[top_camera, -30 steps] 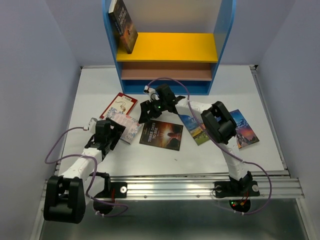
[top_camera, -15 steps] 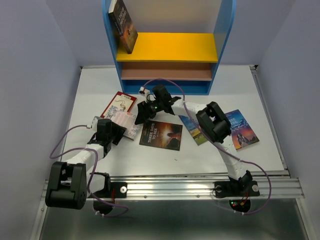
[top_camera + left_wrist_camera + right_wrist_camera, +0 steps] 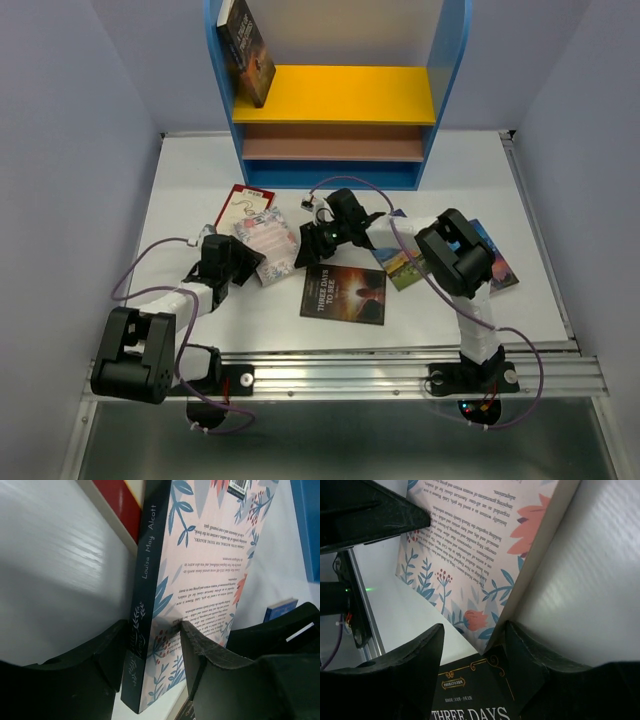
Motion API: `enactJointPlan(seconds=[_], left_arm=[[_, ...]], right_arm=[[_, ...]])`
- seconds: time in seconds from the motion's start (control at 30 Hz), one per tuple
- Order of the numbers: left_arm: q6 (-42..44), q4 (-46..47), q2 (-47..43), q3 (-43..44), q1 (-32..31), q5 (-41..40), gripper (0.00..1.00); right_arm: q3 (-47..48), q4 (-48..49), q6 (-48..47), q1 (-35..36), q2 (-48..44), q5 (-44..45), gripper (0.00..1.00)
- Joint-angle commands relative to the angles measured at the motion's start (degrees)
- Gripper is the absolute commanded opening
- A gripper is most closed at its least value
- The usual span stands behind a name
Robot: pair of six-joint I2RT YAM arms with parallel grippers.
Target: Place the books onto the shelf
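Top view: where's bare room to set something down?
Bare: far corners of the white table beside the blue bookcase, and the yellow upper board right of the leaning dark brown book. Crowded: the middle, where the left end effector and right end effector meet the pinkish patterned paperback.

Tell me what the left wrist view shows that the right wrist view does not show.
Only left wrist: the dark spine of the pink floral paperback, reading "Louisa May Alcott", the red-and-white paperback by it, and the blue shelf. Only right wrist: the "Three Days" title on the dark paperback. Both: the floral back cover, the white table, and black fingers straddling that paperback's edge.
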Motion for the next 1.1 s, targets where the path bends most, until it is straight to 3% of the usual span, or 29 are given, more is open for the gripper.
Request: enactJointPlan(seconds=[0.0, 0.1, 0.17, 0.4, 0.53, 0.7, 0.87, 1.07], left_arm=[[2.66, 1.58, 3.06, 3.05, -5.19, 6.40, 0.54], [2.75, 0.70, 5.34, 4.81, -9.32, 7.11, 0.53], [1.88, 0.70, 5.18, 4.81, -9.77, 7.29, 0.58], [2.31, -3.95, -0.45, 5.95, -9.68, 0.81, 0.89], [3.72, -6.51, -0.46, 8.24, -7.75, -2.64, 0.95], [5.03, -3.70, 2.27, 8.59, -4.32, -1.24, 0.95], [9.95, -3.96, 5.17, 10.79, -3.97, 2.02, 0.98], [9.79, -1.07, 7.63, 7.64, -3.97, 7.02, 0.98]], right_arm=[[-10.45, -2.40, 2.51, 2.15, -7.86, 4.88, 0.58], [-12.84, -2.48, 5.58, 2.15, -11.30, 10.22, 0.60], [-13.11, -3.36, 8.13, 2.15, -12.54, 16.88, 0.63], [-9.95, -6.35, 10.77, 2.15, -14.48, 32.74, 0.68], [-4.33, -8.19, 10.16, 2.15, -10.53, 33.54, 0.70], [0.77, -10.39, 9.63, 1.63, -5.34, 32.84, 0.70], [0.95, -11.36, 9.63, 1.63, -4.98, 30.81, 0.72], [-1.50, -11.97, 10.42, 1.10, -6.12, 27.30, 0.74]])
